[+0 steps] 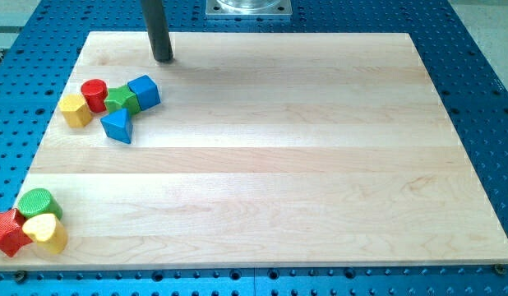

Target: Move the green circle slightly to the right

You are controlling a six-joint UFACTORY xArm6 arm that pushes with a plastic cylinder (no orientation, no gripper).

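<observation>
My tip (163, 58) sits at the upper left of the frame, on the surface (262, 148), w/ nothing touching it. There's no claw on this rig, just the bare rod, so nothing opens or shuts and nothing is held.

The green circle (38, 202) is at the lower left of the frame, near the surface's left edge. It's packed in w/ two others: a red block (7, 232) touching it below-left (star-ish shape, can't be sure) and a yellow heart (48, 233) touching it just below.

Key relation: the circle lies well apart from my tip, far down the frame and further left. To push it right, my tip prob. needs to get to the circle's left side first, and there's only a thin strip of surface between the circle and the left edge. So approach is tight. The red block crowds that side from below too; could get dragged along.

Between tip and target sits another cluster at upper left: red cylinder (94, 94), yellow block (76, 110), green block (122, 100), blue cube (145, 91), blue triangle (117, 125). A straight run down-left would clip these, esp. the green block and blue triangle. Safer, I'd judge, to skirt them, then come in from the circle's left.
</observation>
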